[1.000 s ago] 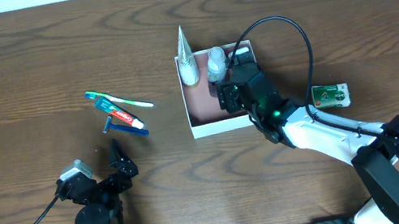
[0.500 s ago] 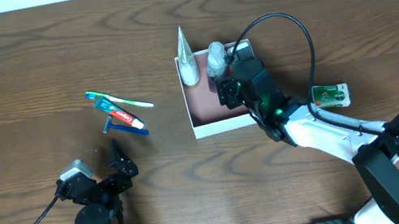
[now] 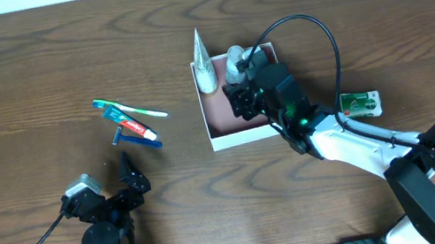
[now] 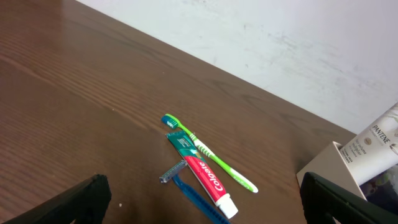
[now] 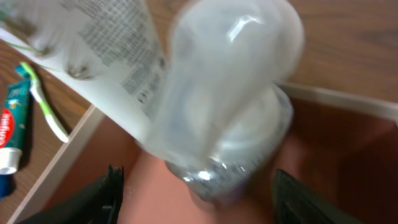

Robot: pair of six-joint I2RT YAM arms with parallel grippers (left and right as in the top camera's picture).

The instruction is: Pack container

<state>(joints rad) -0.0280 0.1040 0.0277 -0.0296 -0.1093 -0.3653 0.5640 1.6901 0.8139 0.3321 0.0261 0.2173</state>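
The container (image 3: 239,139), a white-walled square box with a reddish-brown floor (image 5: 348,143), sits right of centre. A white tube (image 3: 203,66) leans on its far left corner, and a clear bottle (image 3: 235,64) stands beside the tube. In the right wrist view the bottle (image 5: 230,93) is blurred and fills the frame, next to the tube (image 5: 106,56). My right gripper (image 3: 242,100) hovers open over the box floor, its jaws (image 5: 199,199) just short of the bottle and not gripping it. My left gripper (image 3: 129,178) rests open near the front left, with nothing between its jaws (image 4: 205,196).
A green toothbrush (image 3: 132,107), a red toothpaste tube (image 3: 130,123) and a blue razor (image 3: 138,138) lie together left of the box. They also show in the left wrist view: toothbrush (image 4: 208,152), toothpaste (image 4: 202,174), razor (image 4: 186,190). A small green box (image 3: 359,103) lies to the right.
My right gripper has shifted a little left inside the box. The clear bottle has tipped slightly towards the far wall and stays there. The left arm is unmoved.
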